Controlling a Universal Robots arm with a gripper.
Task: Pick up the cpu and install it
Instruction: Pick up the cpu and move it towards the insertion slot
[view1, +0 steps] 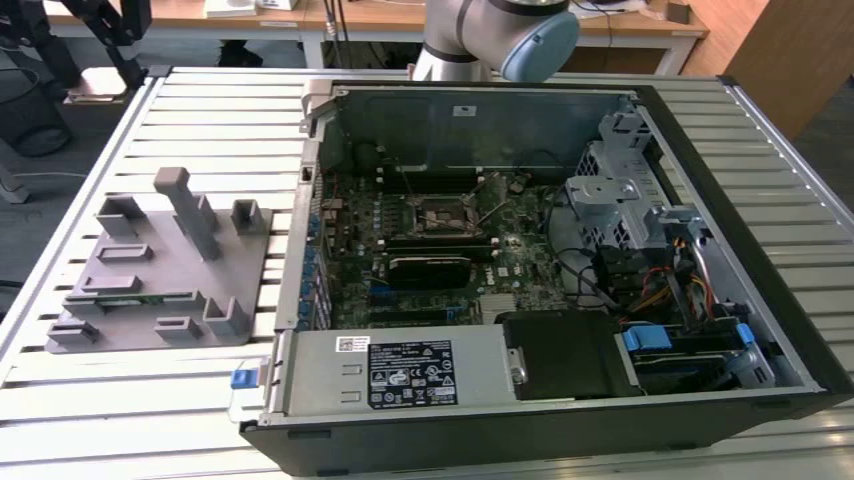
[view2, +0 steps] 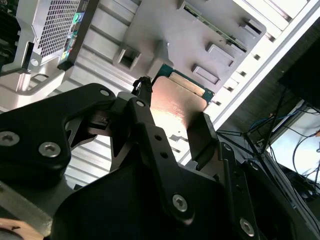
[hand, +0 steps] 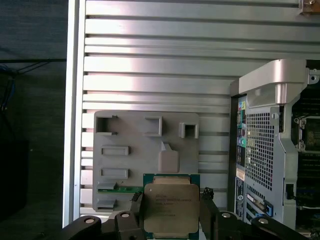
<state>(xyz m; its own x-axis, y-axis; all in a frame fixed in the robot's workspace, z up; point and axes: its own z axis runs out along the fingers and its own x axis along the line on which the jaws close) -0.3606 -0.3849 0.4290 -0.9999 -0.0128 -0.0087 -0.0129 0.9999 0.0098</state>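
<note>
Currently gripper (hand: 171, 212) is pinching the cpu (hand: 171, 197) by two opposite edges, fingers (hand: 136, 209) one per side, with the metal lid facing the camera in the first wrist view. The second wrist view agrees: the chip is clamped between the jaws. Cpu is in the air above the grey fixture (hand: 145, 150), which lies on the slatted table (view1: 134, 420) at the exterior view's left of the open case (view1: 467, 130). Socket (view1: 434, 212) on the board looks empty, though that's hard to be sure of. Handling, my guess: light, stiff and thin. The lid is smooth, so it could slip in a slack pinch. Underside contacts and socket pins are fragile, so no hard squeeze and no tilt. Best hold is the green edges, centred, as now, keeping off the lid and underside
</note>
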